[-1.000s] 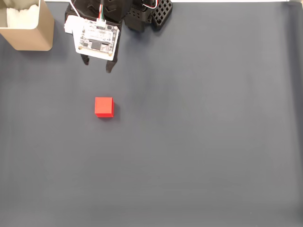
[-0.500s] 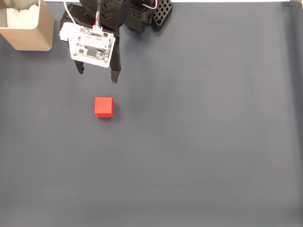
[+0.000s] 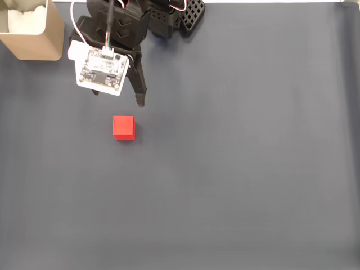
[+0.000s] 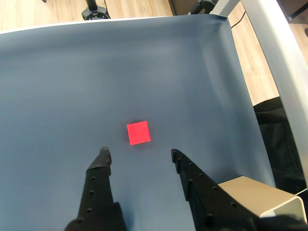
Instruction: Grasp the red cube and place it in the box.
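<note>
Dark grey mat (image 3: 242, 169): we see the gripper (image 4: 139, 155) spread wide, just short of the red cube (image 4: 138, 133); the box (image 3: 35, 34) sits far left.

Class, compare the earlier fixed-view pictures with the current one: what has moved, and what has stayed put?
The gripper has reached toward the red cube and its fingers have spread open. Nothing is grasped. The cube and the box stayed where they were.

One cube (image 3: 123, 127) lying on the tabletop (image 3: 242, 169). One box (image 3: 31, 28) sitting at the corner. One arm (image 3: 126, 22) showing, carrying one hand (image 3: 118, 98) with two fingers (image 4: 100, 163) and one circuit board (image 3: 101, 70).
</note>
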Motion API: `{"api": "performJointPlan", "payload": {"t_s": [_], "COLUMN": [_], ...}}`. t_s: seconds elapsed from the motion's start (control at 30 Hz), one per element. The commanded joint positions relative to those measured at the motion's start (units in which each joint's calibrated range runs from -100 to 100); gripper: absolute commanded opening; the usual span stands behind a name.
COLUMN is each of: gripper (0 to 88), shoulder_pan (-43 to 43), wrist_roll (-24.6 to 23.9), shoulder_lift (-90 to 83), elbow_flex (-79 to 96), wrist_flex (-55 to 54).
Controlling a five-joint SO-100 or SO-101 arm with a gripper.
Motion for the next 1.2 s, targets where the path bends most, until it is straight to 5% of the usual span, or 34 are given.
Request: {"api": "performJointPlan", "payload": {"t_s": [0.0,1.17], "gripper": [31.6,36.5], "shoulder_pan": [-0.2,-2.5], "wrist_roll": [-0.4,-0.9], "shoulder_lift": [0.7,9.3], "elbow_flex": [-1.6,8.0], "wrist_flex": [-2.3,-15.2]}}
